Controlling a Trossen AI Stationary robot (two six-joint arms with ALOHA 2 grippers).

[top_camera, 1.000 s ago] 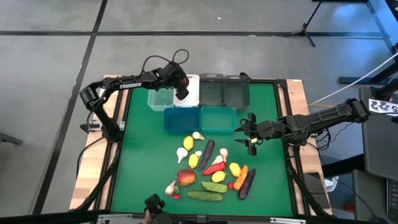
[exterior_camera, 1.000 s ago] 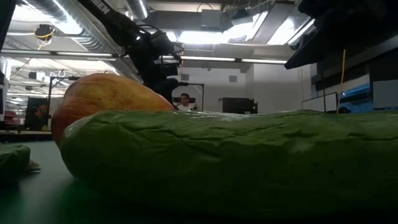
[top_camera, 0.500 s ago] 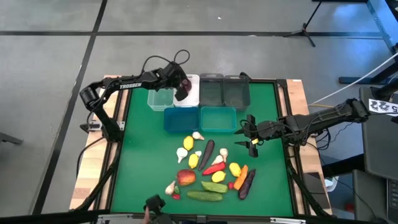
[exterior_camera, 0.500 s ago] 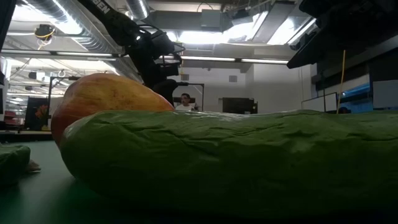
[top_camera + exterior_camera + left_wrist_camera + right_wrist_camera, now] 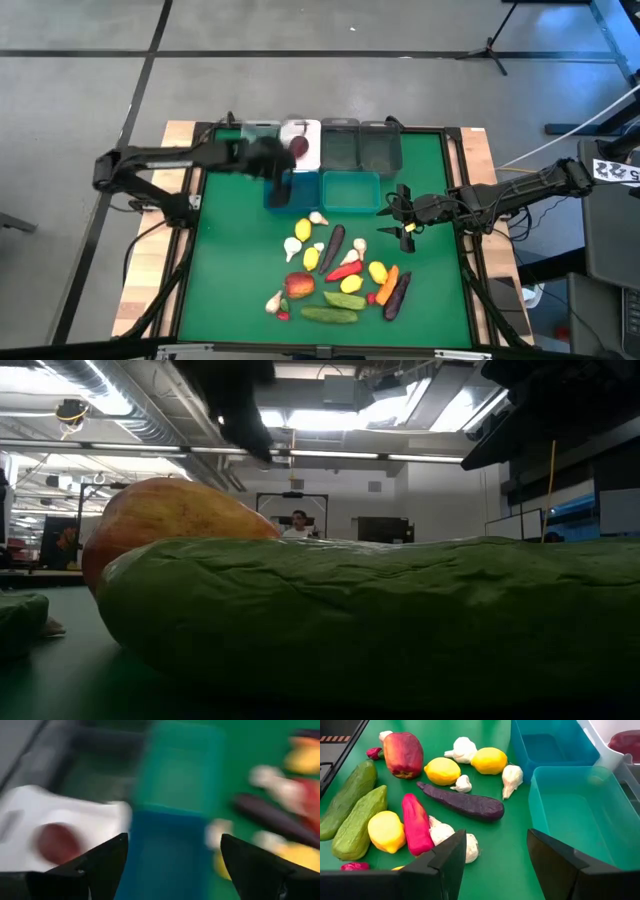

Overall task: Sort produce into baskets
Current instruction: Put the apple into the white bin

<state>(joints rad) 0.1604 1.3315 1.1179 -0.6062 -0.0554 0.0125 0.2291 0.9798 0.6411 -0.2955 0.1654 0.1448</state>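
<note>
The produce [image 5: 338, 268] lies in a loose pile on the green mat: lemons, garlic, a dark eggplant [image 5: 465, 802], red pieces and green cucumbers [image 5: 380, 620]. The baskets stand along the far side: white [image 5: 308, 133], two dark grey [image 5: 360, 148], blue [image 5: 300, 192] and teal [image 5: 351, 190]. A red piece [image 5: 298, 147] lies in the white basket [image 5: 95, 820]. My left gripper [image 5: 280, 180] hovers open and blurred by the blue basket [image 5: 165, 855], with nothing between its fingers. My right gripper [image 5: 405, 215] hangs open to the right of the pile, above the mat.
The mat has a raised black frame [image 5: 455, 200] around it. Bare mat lies left of the pile [image 5: 225, 260] and between the pile and the baskets. The low view is filled by a cucumber and a red-yellow fruit [image 5: 170, 520] close to the camera.
My left gripper has swung fast from above the white basket toward the table's near side and risen. It now hangs by the blue basket. The red piece now shows lying in the white basket. My right arm has kept still.
</note>
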